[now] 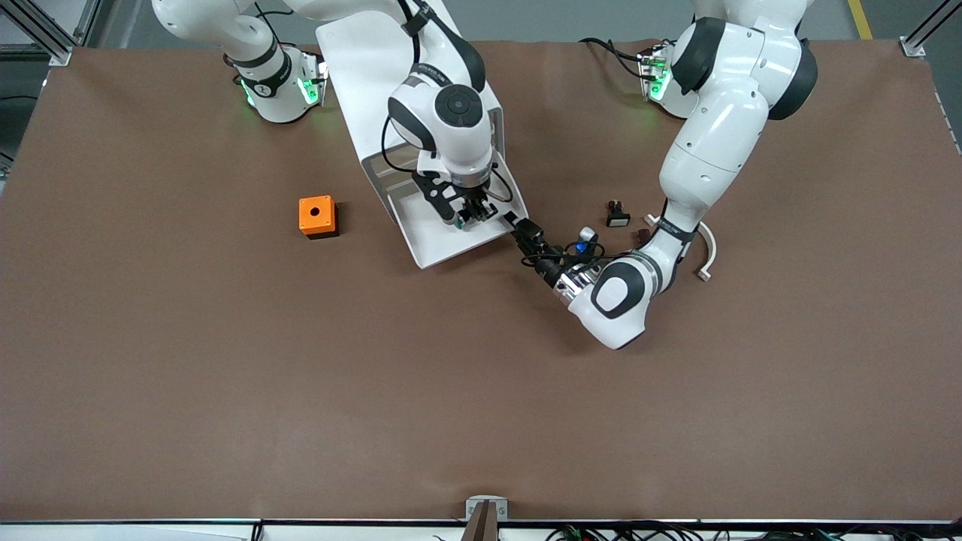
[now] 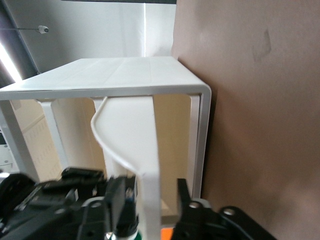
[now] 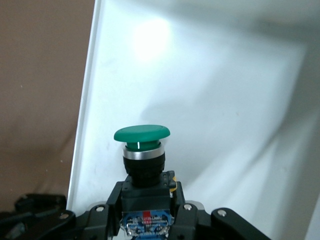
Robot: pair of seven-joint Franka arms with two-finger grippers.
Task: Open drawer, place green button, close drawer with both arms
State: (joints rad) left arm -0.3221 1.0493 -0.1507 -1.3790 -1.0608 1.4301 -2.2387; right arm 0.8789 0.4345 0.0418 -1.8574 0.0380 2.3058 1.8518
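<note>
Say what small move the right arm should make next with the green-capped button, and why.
Probably lower and release. The right tool is shut on the small green-capped push button and hangs over the pulled-out white drawer tray, whose bare floor fills the right wrist view. The left tool sits at the drawer's front edge, jaws either side of it.

No readable text, label or number anywhere.
</note>
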